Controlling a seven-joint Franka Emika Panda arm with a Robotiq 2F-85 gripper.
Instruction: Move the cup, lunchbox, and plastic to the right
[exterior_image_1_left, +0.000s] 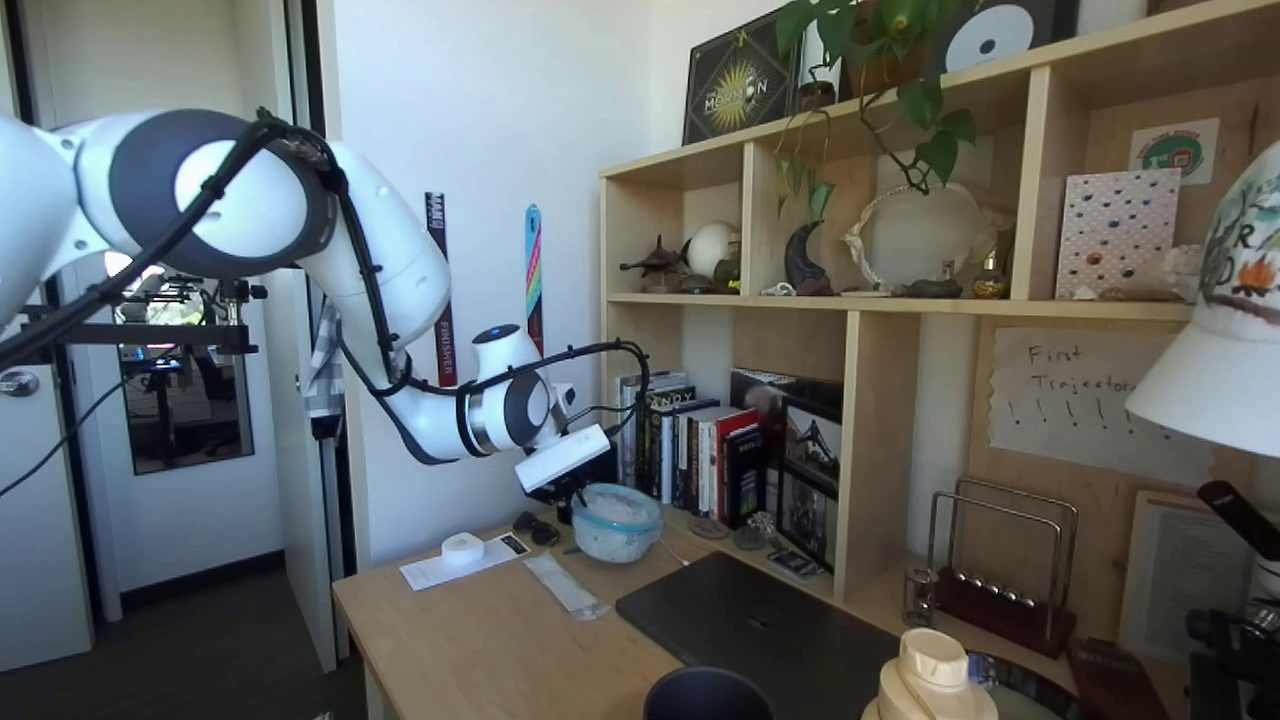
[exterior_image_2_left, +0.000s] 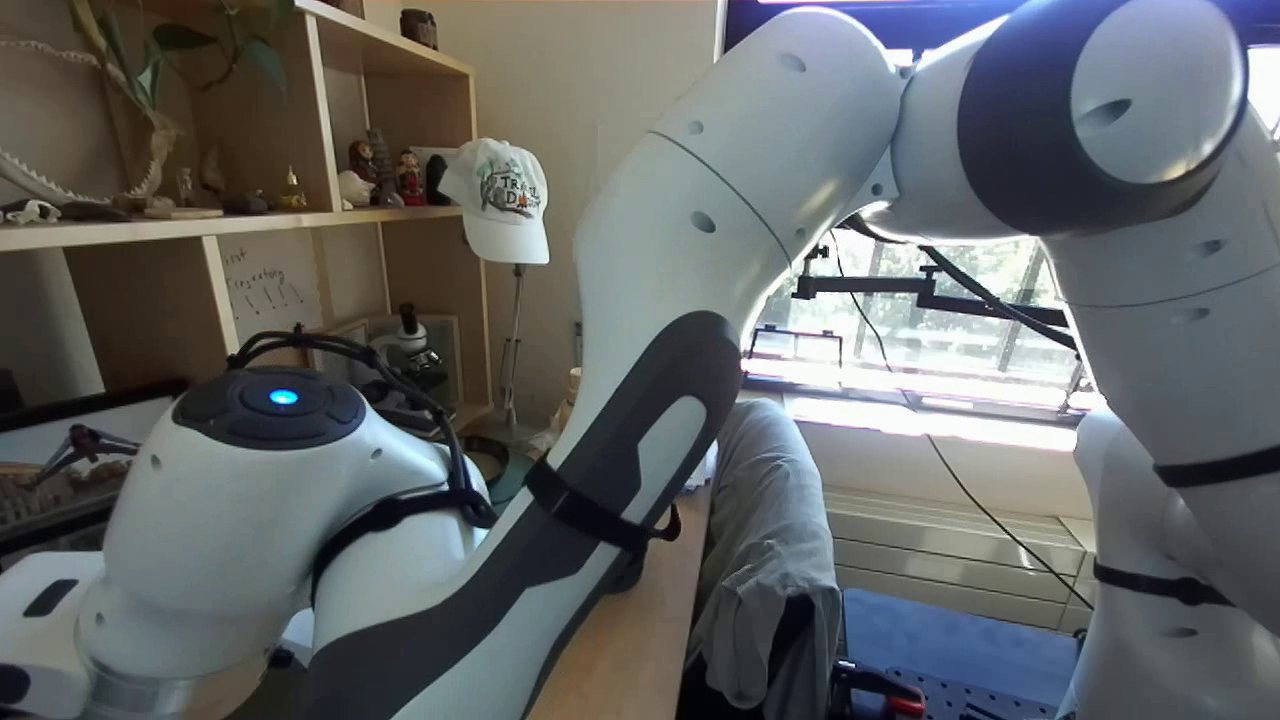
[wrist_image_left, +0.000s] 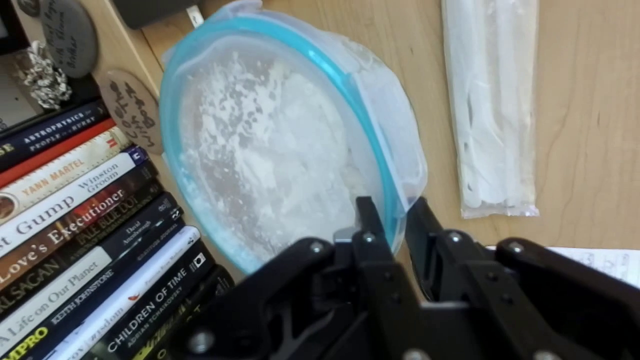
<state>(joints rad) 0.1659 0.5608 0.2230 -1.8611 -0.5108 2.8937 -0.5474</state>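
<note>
The lunchbox, a round pale blue container with a clear lid and white contents (exterior_image_1_left: 617, 525), stands at the desk's back near the books. It fills the middle of the wrist view (wrist_image_left: 280, 135). My gripper (wrist_image_left: 392, 202) has its fingers on either side of the lunchbox's rim and appears shut on it; it also shows in an exterior view (exterior_image_1_left: 578, 497). Whether the lunchbox's base touches the desk I cannot tell. The plastic, a clear packet with white pieces (exterior_image_1_left: 566, 588), lies flat beside it and shows in the wrist view (wrist_image_left: 492, 105). The dark cup (exterior_image_1_left: 707, 695) is cut off at the bottom edge.
A closed black laptop (exterior_image_1_left: 755, 630) lies right of the packet. A cream stacked object (exterior_image_1_left: 930, 680) stands near the cup. Sunglasses (exterior_image_1_left: 537, 528) and a white puck (exterior_image_1_left: 462, 548) on paper are at left. Books (exterior_image_1_left: 690, 450) and flat stones (wrist_image_left: 131, 110) border the lunchbox.
</note>
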